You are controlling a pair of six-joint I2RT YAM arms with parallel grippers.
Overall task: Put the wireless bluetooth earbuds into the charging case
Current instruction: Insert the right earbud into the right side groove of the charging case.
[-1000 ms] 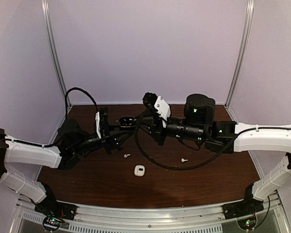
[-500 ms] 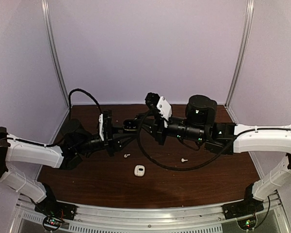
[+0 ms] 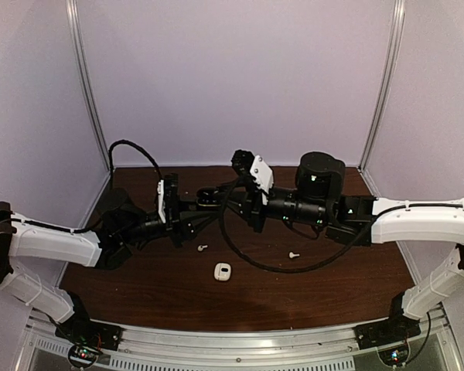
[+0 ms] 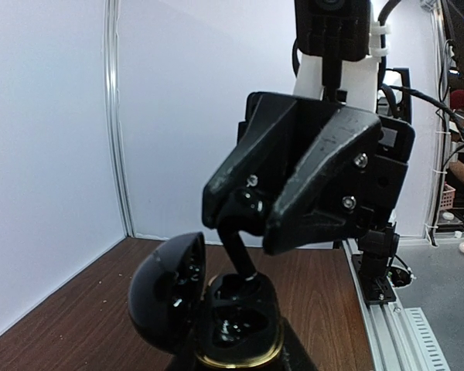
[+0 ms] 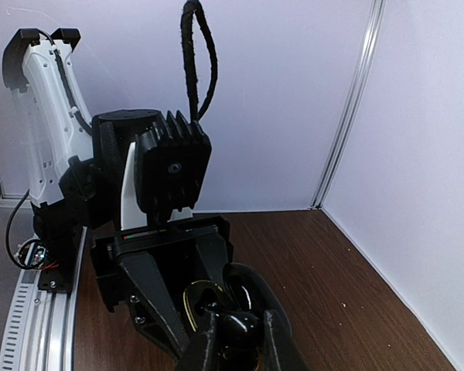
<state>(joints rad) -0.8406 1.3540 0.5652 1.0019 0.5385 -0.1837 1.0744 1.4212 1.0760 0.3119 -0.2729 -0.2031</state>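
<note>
A black charging case with a gold rim is held up off the table, its lid swung open to the back. My left gripper is shut on the case from the left. My right gripper is shut on a black earbud, whose stem points down and touches the case's rear slot. The front slot looks dark and I cannot tell what is in it. In the top view both grippers meet over the table's back middle at the case.
Two white earbuds lie on the brown table, one left of centre and one to the right. A small white case sits between them, nearer the front. A loop of the right arm's black cable hangs low over the table.
Over the last second my left arm has carried the case slightly to the right, close by the right gripper. In the last half second almost nothing has moved.
</note>
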